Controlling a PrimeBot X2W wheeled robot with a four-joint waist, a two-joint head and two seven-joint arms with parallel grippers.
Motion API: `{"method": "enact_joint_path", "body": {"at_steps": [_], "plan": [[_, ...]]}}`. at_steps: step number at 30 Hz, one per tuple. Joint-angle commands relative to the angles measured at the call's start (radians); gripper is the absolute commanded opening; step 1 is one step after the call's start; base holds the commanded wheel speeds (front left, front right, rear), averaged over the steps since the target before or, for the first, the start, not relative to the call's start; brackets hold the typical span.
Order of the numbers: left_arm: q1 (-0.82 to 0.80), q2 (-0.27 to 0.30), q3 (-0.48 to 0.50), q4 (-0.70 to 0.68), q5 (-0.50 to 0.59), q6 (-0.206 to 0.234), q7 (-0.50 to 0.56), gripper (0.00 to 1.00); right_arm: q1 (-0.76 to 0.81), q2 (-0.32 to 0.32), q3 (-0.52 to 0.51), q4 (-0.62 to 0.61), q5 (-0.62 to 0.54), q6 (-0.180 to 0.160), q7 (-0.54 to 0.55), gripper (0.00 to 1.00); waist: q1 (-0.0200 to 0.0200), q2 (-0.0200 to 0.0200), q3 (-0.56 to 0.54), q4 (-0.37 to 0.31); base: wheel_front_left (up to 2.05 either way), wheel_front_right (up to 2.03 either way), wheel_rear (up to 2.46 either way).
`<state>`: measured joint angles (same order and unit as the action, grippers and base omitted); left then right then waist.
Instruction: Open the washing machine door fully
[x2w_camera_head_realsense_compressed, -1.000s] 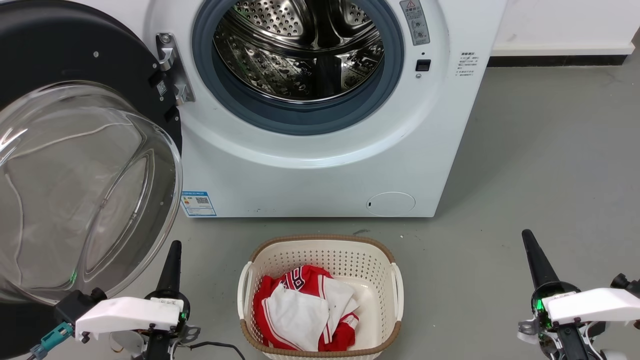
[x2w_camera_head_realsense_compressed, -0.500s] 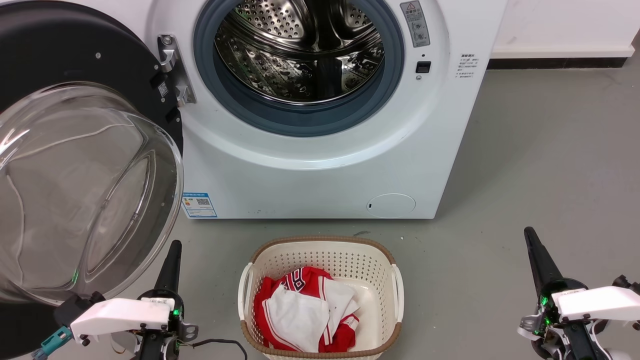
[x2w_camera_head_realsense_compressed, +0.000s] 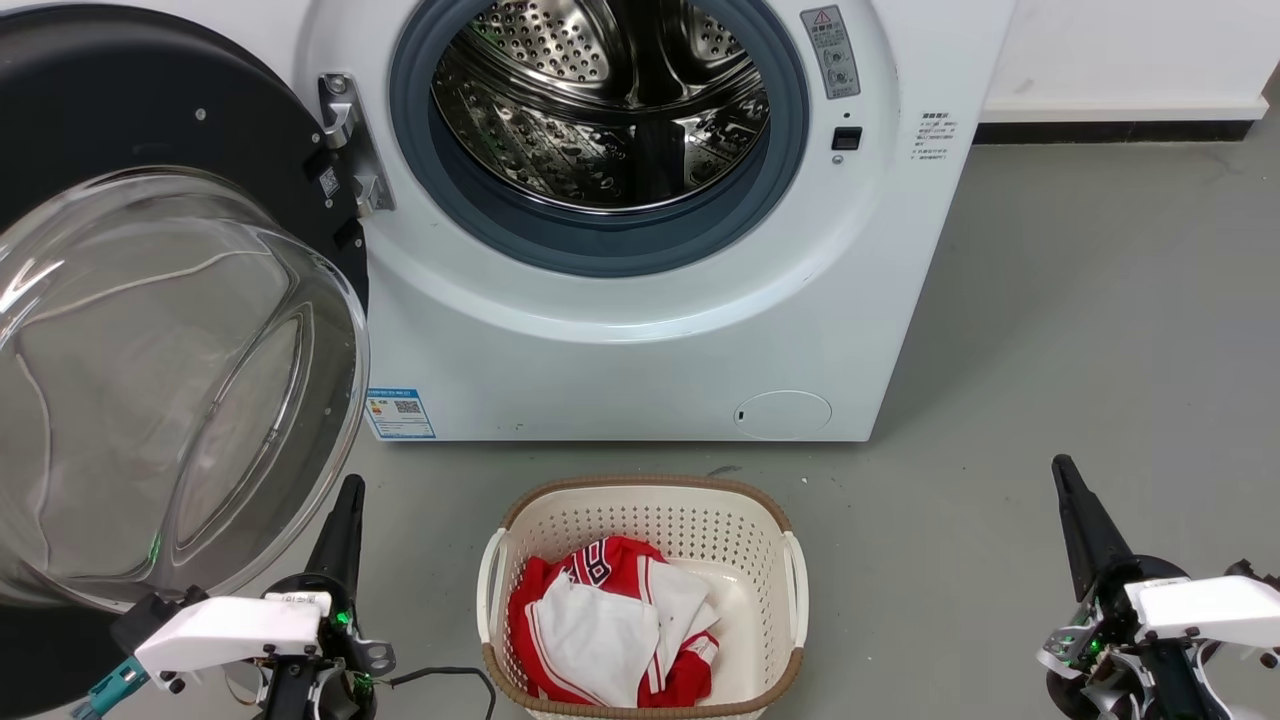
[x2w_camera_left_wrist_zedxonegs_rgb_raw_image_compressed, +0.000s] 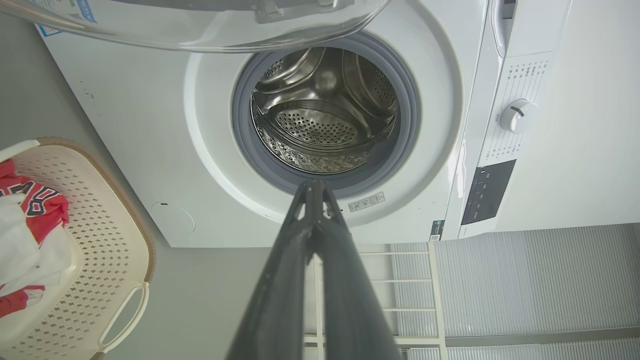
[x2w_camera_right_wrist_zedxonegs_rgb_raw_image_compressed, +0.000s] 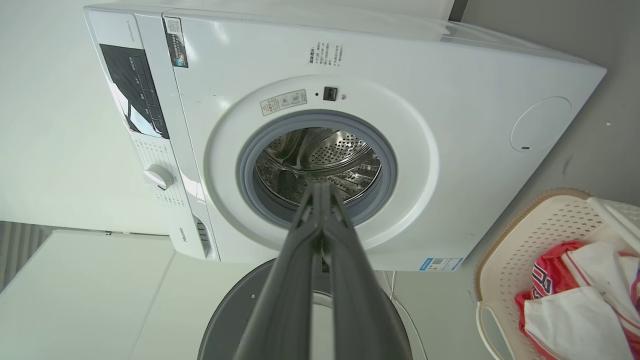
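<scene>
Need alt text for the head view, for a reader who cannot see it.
The washing machine door hangs swung open at the left of a white washing machine, baring its steel drum. A cream basket of red and white clothes sits on the grey floor in front, between the shut left gripper and right gripper.

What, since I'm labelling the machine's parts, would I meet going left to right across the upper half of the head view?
washing machine door → metal hinge → steel drum → black latch slot → printed text
</scene>
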<state>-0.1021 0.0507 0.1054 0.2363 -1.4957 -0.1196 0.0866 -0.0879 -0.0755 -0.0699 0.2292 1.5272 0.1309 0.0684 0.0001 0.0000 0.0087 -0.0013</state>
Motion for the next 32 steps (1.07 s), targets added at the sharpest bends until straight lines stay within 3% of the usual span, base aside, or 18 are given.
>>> {"method": "enact_joint_path", "body": {"at_steps": [1,16,32], "plan": [[-0.008,0.0,0.004,0.002,-0.016,-0.006,0.006,0.0,-0.02,0.0,-0.002,0.001,0.015,0.0,0.002,0.0,-0.0001,0.0,0.0,0.0,0.0,0.0,0.0],[-0.01,-0.001,0.012,0.011,-0.122,-0.014,0.032,0.0,-0.023,0.003,-0.014,0.016,0.117,0.0,0.022,0.0,-0.0001,0.0,-0.006,0.001,0.0,0.0,0.0],[-0.01,-0.001,0.011,0.011,-0.118,-0.014,0.031,0.0,-0.024,0.007,-0.02,0.016,0.105,0.0,0.027,0.0,-0.0001,0.0,-0.006,0.001,0.0,0.0,0.0]]}}
